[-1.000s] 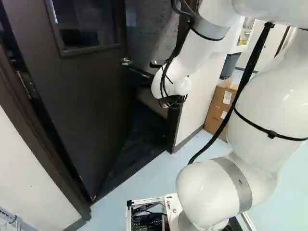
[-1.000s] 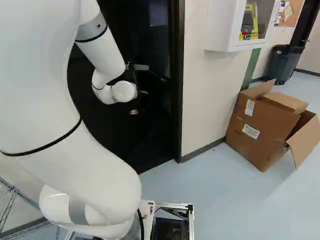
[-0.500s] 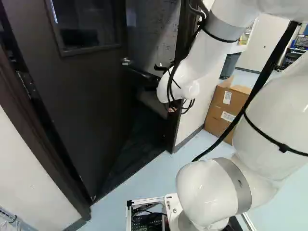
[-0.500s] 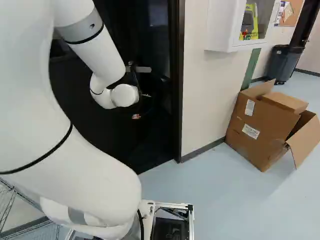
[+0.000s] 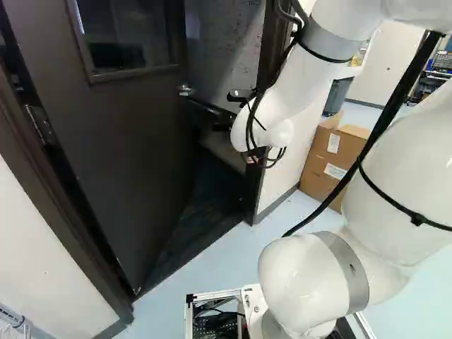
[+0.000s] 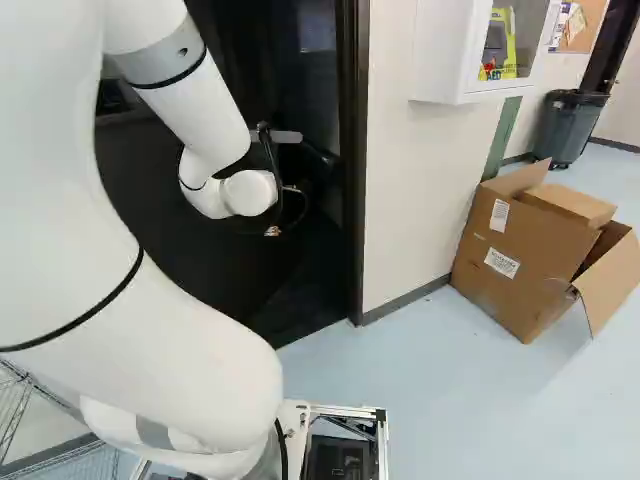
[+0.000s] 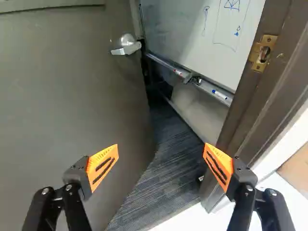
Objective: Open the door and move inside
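In the left base view my gripper (image 5: 217, 116) reaches into the doorway, its fingertips hard to make out against the dark. The wrist view shows the gripper (image 7: 161, 161) open, nothing between its orange pads. The brown door (image 5: 120, 148) stands partly open, swung away from the base. Its silver lever handle (image 7: 127, 45) lies ahead of the fingers, apart from them, on the door's free edge. Opposite, across the gap, is the door frame (image 7: 240, 115) with a brass strike plate (image 7: 262, 54). Dark carpet (image 7: 168, 178) shows through the gap.
Beyond the doorway hangs a whiteboard (image 7: 207, 33) with a marker tray. Right of the frame are a wall (image 6: 420, 190), a white cabinet (image 6: 470, 50) and cardboard boxes (image 6: 530, 250). A grey bin (image 6: 568, 128) stands farther back.
Against the foot joint, the arm's upper links and wrist have shifted somewhat rightward in the left base view, mostly during the first half second. Base and door look unmoved.
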